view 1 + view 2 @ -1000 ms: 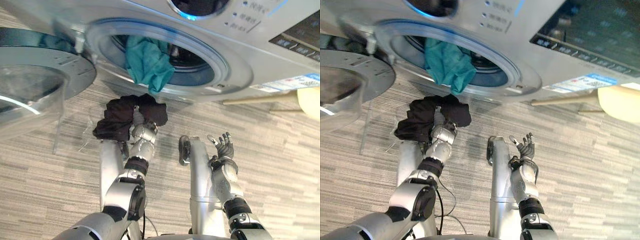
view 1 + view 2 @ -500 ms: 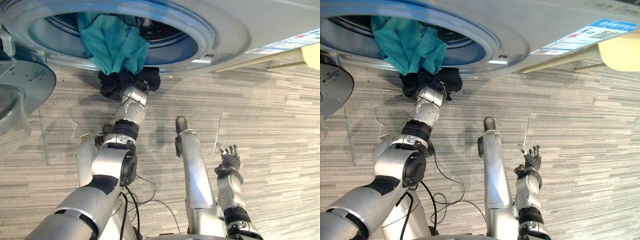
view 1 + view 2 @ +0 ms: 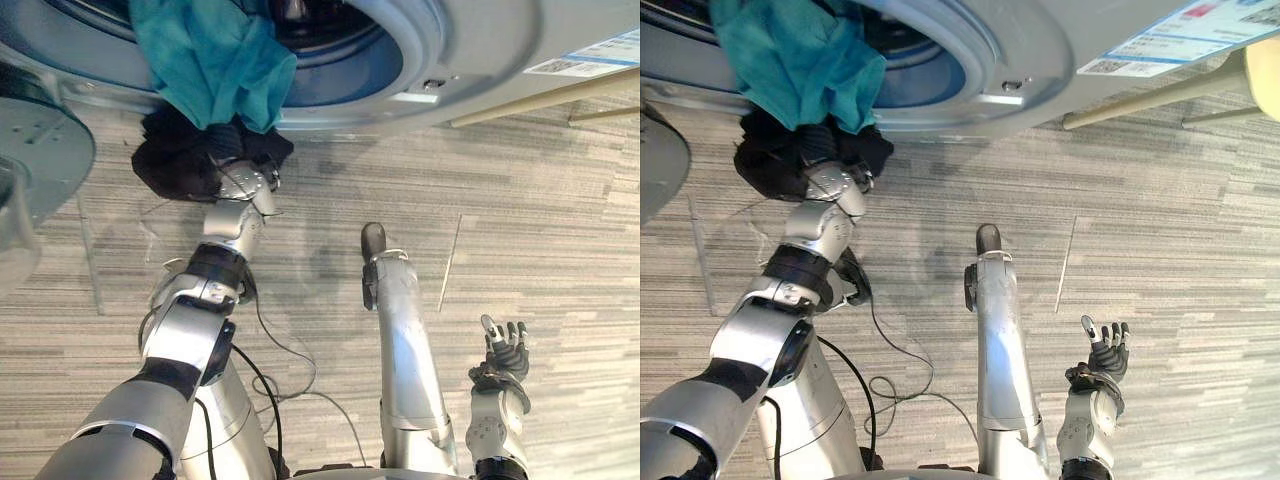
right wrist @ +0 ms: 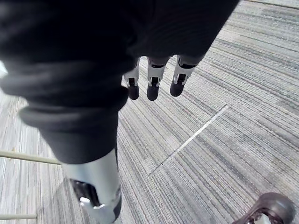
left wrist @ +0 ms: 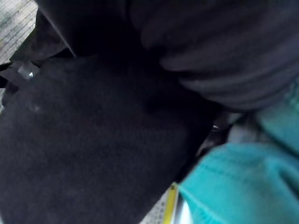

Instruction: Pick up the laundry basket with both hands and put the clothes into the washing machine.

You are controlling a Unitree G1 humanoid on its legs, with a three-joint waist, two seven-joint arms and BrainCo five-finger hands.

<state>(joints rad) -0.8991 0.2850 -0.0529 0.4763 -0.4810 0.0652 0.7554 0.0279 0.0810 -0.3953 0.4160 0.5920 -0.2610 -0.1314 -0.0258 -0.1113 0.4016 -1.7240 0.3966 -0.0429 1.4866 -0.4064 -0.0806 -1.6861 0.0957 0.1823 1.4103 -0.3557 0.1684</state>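
View has shifted since 1.0 s ago, so I log relations only.

Right hand (image 3: 503, 350): then level with my left wrist, now close to my body, well back from the machine. It is released, fingers (image 4: 152, 84) straight and spread over the striped carpet floor (image 3: 560, 220), holding nothing.

Left arm: then bent, now stretched forward. Left hand (image 3: 245, 185) is clenched in the black garment (image 3: 190, 160), which is bunched and clear of the floor.

Black garment: 1.0 s ago apart from the teal garment (image 3: 215, 60), now pressed against its hanging lower edge, as 0.5 s ago.

Teal garment hangs out over the lip of the washing machine (image 3: 450, 40) opening. Door (image 3: 40, 150) is swung open to my left.
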